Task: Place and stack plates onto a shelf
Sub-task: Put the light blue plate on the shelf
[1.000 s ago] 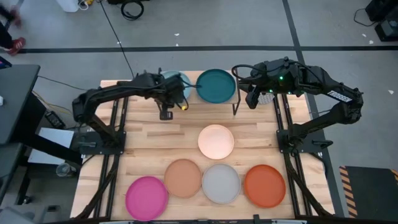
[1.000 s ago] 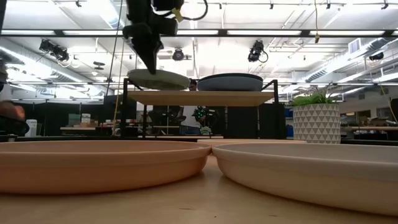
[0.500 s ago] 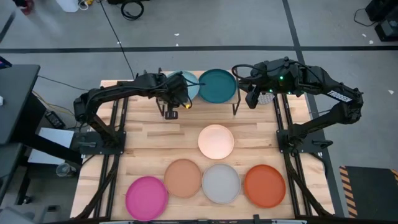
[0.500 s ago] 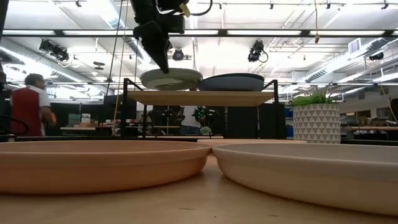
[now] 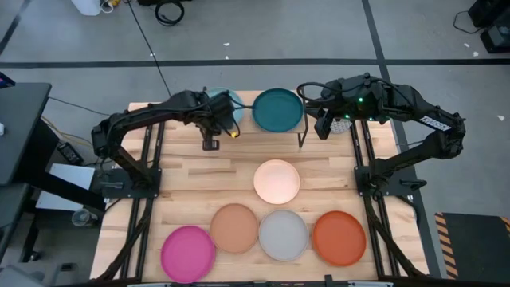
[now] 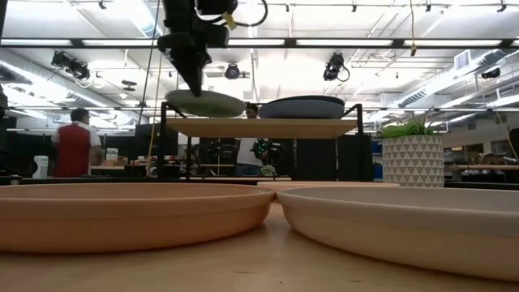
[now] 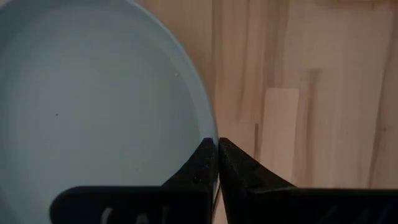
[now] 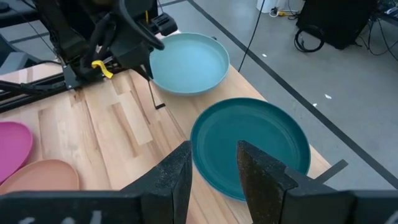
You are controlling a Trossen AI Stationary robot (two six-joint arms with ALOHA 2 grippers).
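My left gripper [image 6: 197,91] is shut on the light blue plate [image 6: 205,103], which sits low over the left half of the shelf [image 6: 259,127]. The dark teal plate [image 5: 277,109] lies flat on the shelf's right half. In the high view the left arm covers much of the light blue plate [image 5: 229,106]. My right gripper [image 8: 211,168] is open and hovers off the shelf's right end, touching nothing. Cream-white [image 5: 276,181], peach-tan [image 5: 235,228], grey [image 5: 283,234], orange [image 5: 339,237] and magenta plates [image 5: 188,253] lie flat on the table. The bright blue plate is out of view. My left gripper pinches the light blue plate's rim [image 7: 207,132], one finger [image 7: 198,168] over the plate's inside and the other outside it. The fingers come from above, slanting down onto the rim's near-left part. The plate is slightly tilted just above the shelf top; whether it touches, I cannot tell.
A white patterned pot with a green plant [image 6: 415,158] stands beyond the shelf's right end. The shelf's black legs [image 6: 163,150] rise from the far part of the table. A person in a red top [image 6: 75,146] stands in the room behind.
My left gripper carried the light blue plate toward the table's right, close against the dark teal plate, then back left to where it was a second ago. It stayed shut on the rim throughout. A person walked across the room behind.
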